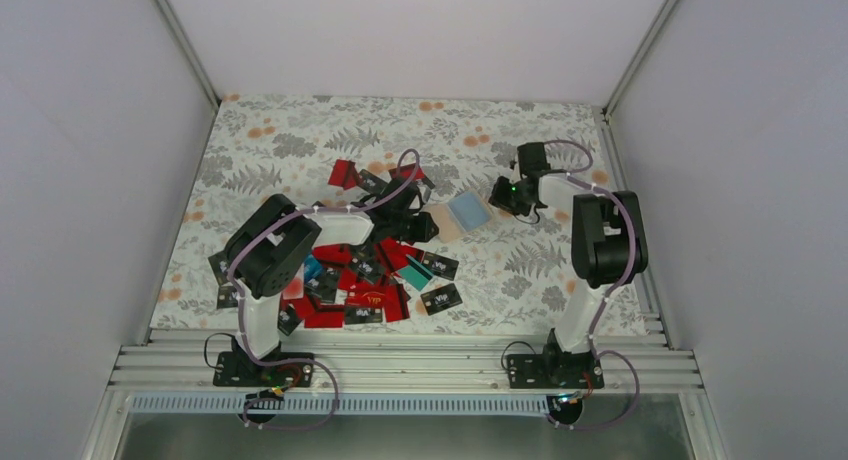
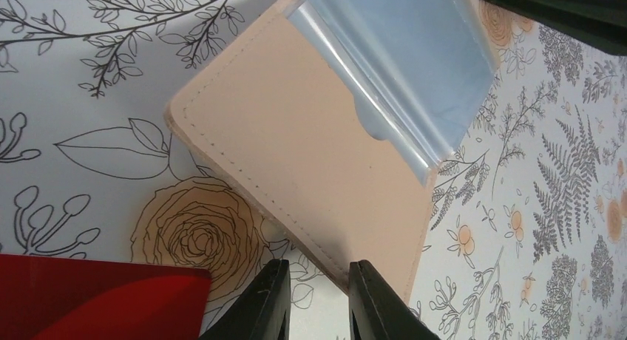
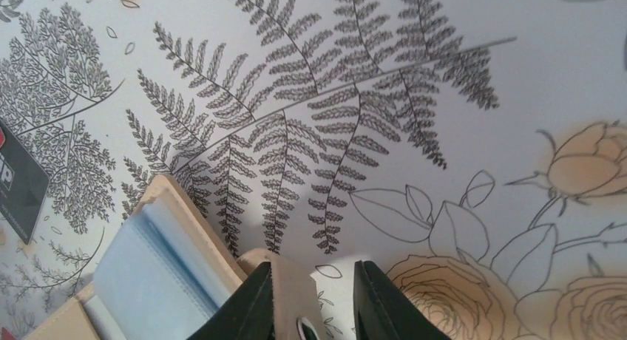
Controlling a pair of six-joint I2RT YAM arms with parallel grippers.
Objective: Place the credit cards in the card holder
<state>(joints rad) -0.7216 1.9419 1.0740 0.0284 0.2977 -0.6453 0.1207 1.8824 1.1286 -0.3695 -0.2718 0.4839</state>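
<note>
The card holder (image 1: 455, 218) lies open on the floral cloth, its tan cover to the left and its pale blue sleeves to the right. My left gripper (image 1: 420, 223) is at its tan end. In the left wrist view the left gripper (image 2: 319, 273) stands open, and the holder's stitched corner (image 2: 296, 148) reaches in beside one finger. My right gripper (image 1: 497, 198) is at the sleeve end. It is open (image 3: 314, 270), with the holder's tan snap tab (image 3: 292, 288) resting against one finger and a gap on the other side. The credit cards (image 1: 365, 275) lie heaped under the left arm.
A red card (image 2: 89, 296) lies just left of the left gripper's fingers. A black card (image 3: 18, 181) shows at the left edge of the right wrist view. More red cards (image 1: 345, 173) lie toward the back. White walls close in three sides, and a metal rail (image 1: 420, 365) runs along the near edge.
</note>
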